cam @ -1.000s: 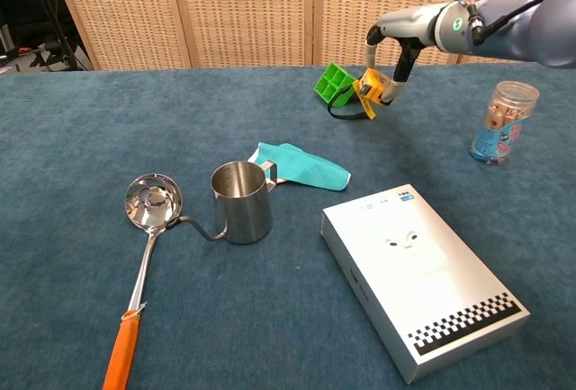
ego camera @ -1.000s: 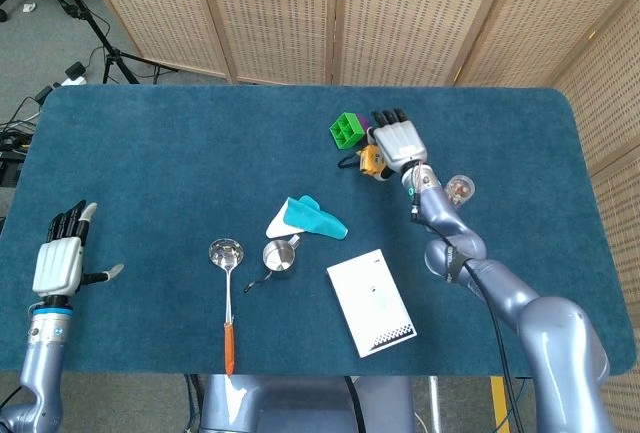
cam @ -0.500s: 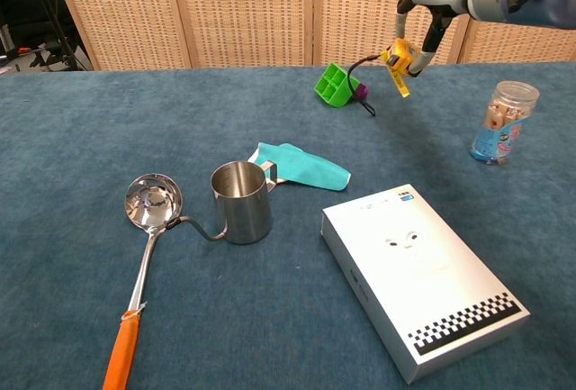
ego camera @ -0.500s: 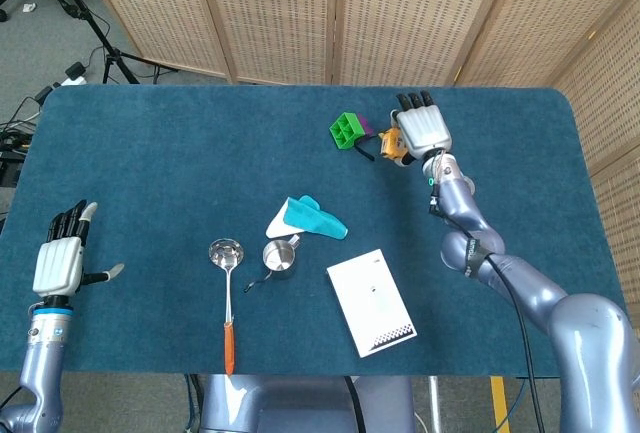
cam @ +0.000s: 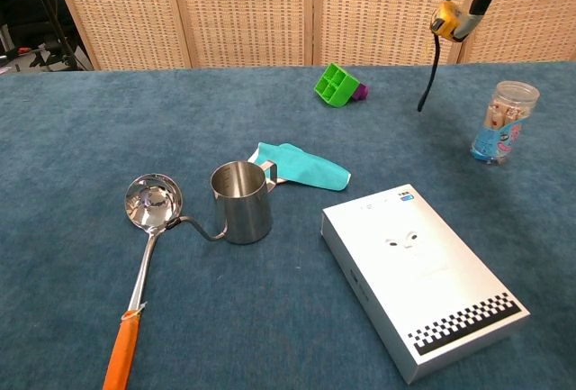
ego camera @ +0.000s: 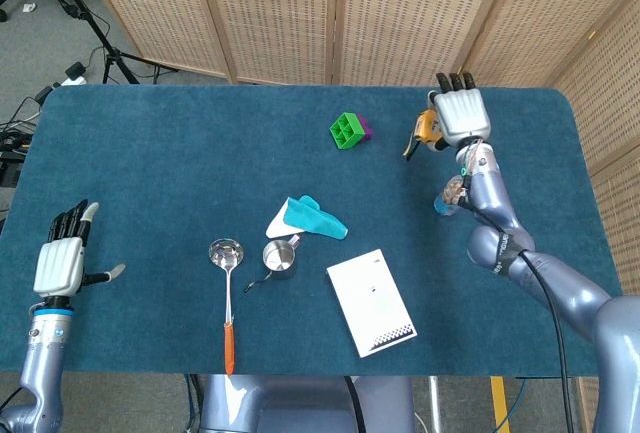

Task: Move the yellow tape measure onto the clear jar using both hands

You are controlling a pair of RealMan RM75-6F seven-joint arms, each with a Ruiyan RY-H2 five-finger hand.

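**Tape measure lifted clear and heading for the jar**

Before wicker screens, the blue tabletop (cam: 108,129) carries the clutter. Within the last second the right hand (ego camera: 459,116), clamped on the yellow tape measure (cam: 447,21), has risen from beside the green block (cam: 336,83) and swung rightward, strap dangling. The clear jar (cam: 500,122) stands below, further right. The left hand (ego camera: 60,260) hovers empty, fingers apart, and the carry is still under way.

yellow tape measure (cam: 447,22) held aloft, clear jar (cam: 499,123) upright on table
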